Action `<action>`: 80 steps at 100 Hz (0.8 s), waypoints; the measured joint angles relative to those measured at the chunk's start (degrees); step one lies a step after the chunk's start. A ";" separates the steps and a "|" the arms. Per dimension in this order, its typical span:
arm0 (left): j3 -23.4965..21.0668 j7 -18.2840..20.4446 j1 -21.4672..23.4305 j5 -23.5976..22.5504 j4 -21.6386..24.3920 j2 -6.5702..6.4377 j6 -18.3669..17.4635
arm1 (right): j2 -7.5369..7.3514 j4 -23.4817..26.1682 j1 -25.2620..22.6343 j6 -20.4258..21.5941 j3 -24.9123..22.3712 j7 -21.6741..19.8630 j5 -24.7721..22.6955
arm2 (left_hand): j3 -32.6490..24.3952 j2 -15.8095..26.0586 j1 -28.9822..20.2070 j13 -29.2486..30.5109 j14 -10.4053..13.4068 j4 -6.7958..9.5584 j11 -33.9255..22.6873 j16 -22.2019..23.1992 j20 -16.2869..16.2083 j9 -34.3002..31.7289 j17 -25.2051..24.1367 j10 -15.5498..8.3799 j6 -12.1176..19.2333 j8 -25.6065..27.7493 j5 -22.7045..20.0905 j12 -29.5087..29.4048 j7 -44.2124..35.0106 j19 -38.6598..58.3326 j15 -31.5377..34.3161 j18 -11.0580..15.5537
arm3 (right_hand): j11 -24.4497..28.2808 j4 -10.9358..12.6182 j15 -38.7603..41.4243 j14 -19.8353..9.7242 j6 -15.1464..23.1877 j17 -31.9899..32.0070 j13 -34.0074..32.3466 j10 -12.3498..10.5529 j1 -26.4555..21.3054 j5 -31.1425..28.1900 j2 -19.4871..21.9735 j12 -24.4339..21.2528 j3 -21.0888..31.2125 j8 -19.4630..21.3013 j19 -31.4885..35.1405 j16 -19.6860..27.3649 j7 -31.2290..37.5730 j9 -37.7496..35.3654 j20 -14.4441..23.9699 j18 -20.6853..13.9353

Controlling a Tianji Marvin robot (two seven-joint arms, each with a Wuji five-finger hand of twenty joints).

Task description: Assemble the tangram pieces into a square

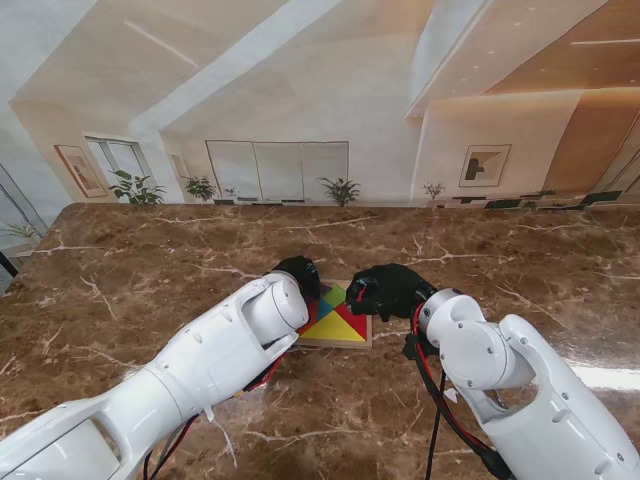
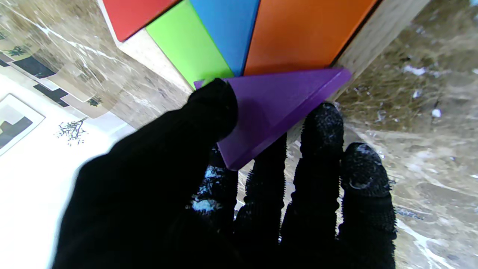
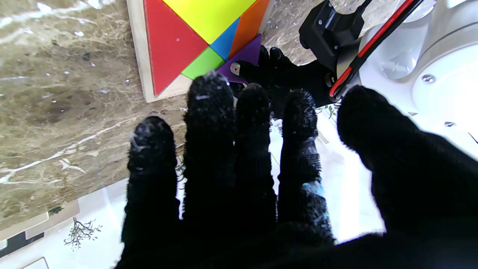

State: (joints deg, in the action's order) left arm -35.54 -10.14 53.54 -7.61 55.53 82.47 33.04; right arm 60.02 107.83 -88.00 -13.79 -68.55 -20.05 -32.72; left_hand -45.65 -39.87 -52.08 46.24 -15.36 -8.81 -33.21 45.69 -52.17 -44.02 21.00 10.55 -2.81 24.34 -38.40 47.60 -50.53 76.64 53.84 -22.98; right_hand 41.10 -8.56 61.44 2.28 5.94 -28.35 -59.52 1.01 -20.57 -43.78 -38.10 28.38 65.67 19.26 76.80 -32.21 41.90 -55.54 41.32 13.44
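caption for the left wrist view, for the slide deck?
Left hand pinching the purple triangle at the edge of the wooden tray, next to the orange, blue and green pieces.

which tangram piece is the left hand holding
The purple triangle, pinched in the left hand. The red, green, blue and orange pieces lie flat in the wooden tray.

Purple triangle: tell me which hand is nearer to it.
Left. The left hand pinches the purple triangle between thumb and fingers at the wooden tray edge. The right hand hovers open beside the tray, not touching the piece.
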 measured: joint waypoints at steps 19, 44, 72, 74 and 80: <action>0.24 -0.22 -0.23 -0.52 -0.33 0.00 -0.32 | -0.03 0.00 0.00 0.00 -0.01 -0.09 0.00 | 0.00 0.02 0.00 -0.81 0.00 0.00 0.23 -0.87 0.00 2.29 -0.57 1.16 -0.25 0.00 0.79 -3.07 0.21 -0.01 -0.55 0.04 | 0.00 0.00 0.00 0.00 0.00 0.00 0.00 0.01 0.00 0.00 0.00 0.00 0.00 0.00 0.00 0.03 0.00 0.00 0.00 0.00; 0.16 -0.54 -0.40 -0.40 -1.04 0.00 -2.12 | -0.07 0.01 0.02 -0.08 -0.01 -0.44 0.14 | -0.17 1.31 1.21 -0.83 0.00 0.00 1.33 -1.44 0.00 2.88 -0.83 2.07 -0.55 -0.01 0.79 -5.10 0.85 -0.51 -1.22 0.10 | 0.00 0.00 0.00 0.00 -0.01 0.00 0.00 0.00 0.00 0.00 0.00 0.00 0.00 0.00 0.00 0.07 0.00 0.00 0.00 0.00; -0.08 -0.86 -0.41 -1.12 -0.91 -0.28 -2.89 | -0.16 0.01 0.12 -0.09 0.05 -0.91 0.18 | -0.17 1.32 1.21 -0.83 0.00 0.00 1.56 -1.46 0.02 2.89 -0.85 2.48 -0.55 -0.01 0.79 -5.73 1.44 -0.57 -1.24 0.12 | 0.00 0.00 0.00 0.00 -0.03 0.00 0.00 0.01 0.00 0.00 0.00 0.00 0.00 0.00 0.00 0.07 0.00 0.00 0.00 0.00; -0.08 -0.85 -0.42 -1.22 -0.88 -0.32 -2.89 | -0.16 0.01 0.12 -0.09 0.05 -0.91 0.19 | -0.17 1.32 1.21 -0.83 0.00 0.00 1.55 -1.46 0.02 2.89 -0.85 2.48 -0.55 -0.01 0.79 -5.73 1.44 -0.57 -1.24 0.12 | 0.00 0.00 0.00 0.00 -0.03 0.00 0.00 0.01 0.00 0.00 0.00 0.00 0.00 0.00 0.00 0.07 0.00 0.00 0.00 0.00; -0.06 -0.72 -0.51 -1.52 -0.79 -0.47 -2.88 | -0.16 0.01 0.13 -0.09 0.05 -0.91 0.21 | -0.17 1.32 1.21 -0.83 0.00 0.00 1.49 -1.46 0.02 2.86 -0.85 2.49 -0.55 -0.01 0.79 -5.73 1.44 -0.57 -1.24 0.16 | 0.00 0.00 0.00 0.00 -0.03 0.00 0.00 0.01 0.00 0.00 0.00 0.00 0.00 0.00 0.00 0.07 0.00 0.00 0.00 0.00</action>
State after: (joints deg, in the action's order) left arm -35.60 -10.86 53.03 -9.13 54.74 82.01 30.15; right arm 59.85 107.85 -87.88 -13.88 -68.50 -20.97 -32.51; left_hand -45.82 -38.56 -50.87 45.41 -15.36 -8.81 -31.72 44.24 -52.16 -41.15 20.15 13.04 -3.36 24.33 -37.61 41.86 -49.09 76.07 52.60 -22.82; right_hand 41.10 -8.56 61.44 2.28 5.91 -28.35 -59.52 1.02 -20.57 -43.78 -38.10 28.38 65.67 19.26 76.80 -32.14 41.90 -55.54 41.32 13.44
